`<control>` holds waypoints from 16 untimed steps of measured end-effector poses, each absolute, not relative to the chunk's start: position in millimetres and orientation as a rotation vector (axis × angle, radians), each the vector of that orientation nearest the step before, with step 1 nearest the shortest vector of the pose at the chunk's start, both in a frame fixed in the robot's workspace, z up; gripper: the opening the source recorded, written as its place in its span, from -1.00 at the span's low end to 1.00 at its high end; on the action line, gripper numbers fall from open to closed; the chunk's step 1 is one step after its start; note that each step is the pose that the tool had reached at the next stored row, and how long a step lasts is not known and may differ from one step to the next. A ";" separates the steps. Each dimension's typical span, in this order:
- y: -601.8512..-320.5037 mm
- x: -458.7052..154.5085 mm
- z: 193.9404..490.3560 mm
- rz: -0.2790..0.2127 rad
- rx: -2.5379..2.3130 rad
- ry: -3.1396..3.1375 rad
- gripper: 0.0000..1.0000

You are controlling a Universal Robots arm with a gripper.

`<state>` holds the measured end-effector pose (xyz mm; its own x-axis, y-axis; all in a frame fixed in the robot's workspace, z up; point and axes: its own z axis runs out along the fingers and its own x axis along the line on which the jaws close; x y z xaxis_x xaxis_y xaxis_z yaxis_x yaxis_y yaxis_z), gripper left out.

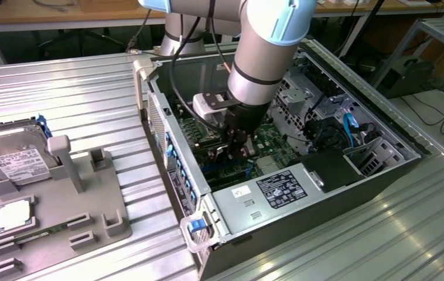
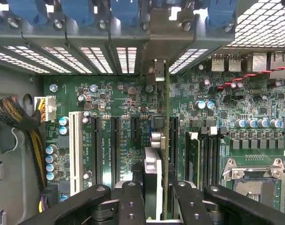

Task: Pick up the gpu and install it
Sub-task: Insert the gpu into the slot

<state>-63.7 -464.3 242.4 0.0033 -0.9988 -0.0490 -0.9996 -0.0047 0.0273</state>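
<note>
The gpu (image 2: 164, 136) shows edge-on in the wrist view as a thin card standing upright over the green motherboard (image 2: 128, 108), between two black expansion slots. Its metal end bracket (image 2: 156, 70) reaches the slotted rear wall of the case. My gripper (image 2: 157, 190) is shut on the card, with one black finger (image 2: 132, 197) on each side of it. In the exterior view my gripper (image 1: 238, 146) is reaching down inside the open computer case (image 1: 386, 129), low over the motherboard.
A silver hard drive (image 1: 15, 158) and a small square CPU chip (image 1: 15, 213) rest on a grey holder (image 1: 89, 205) at the exterior view's left. The power supply (image 1: 277, 190) sits in the case. A white slot (image 2: 76, 150), RAM sticks (image 2: 193, 159), the CPU socket (image 2: 250, 183) and a cable bundle (image 2: 20, 122) surround the card.
</note>
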 end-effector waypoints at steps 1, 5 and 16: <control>-464.3 -62.8 242.4 0.085 -2.215 2.204 -0.43; -463.6 -60.3 242.5 0.084 -2.218 2.202 -0.43; -462.1 -60.3 242.4 0.040 -2.204 2.184 -0.43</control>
<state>-60.3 -462.1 242.4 0.0094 -0.9989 -0.0458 -0.9999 -0.0089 -0.0093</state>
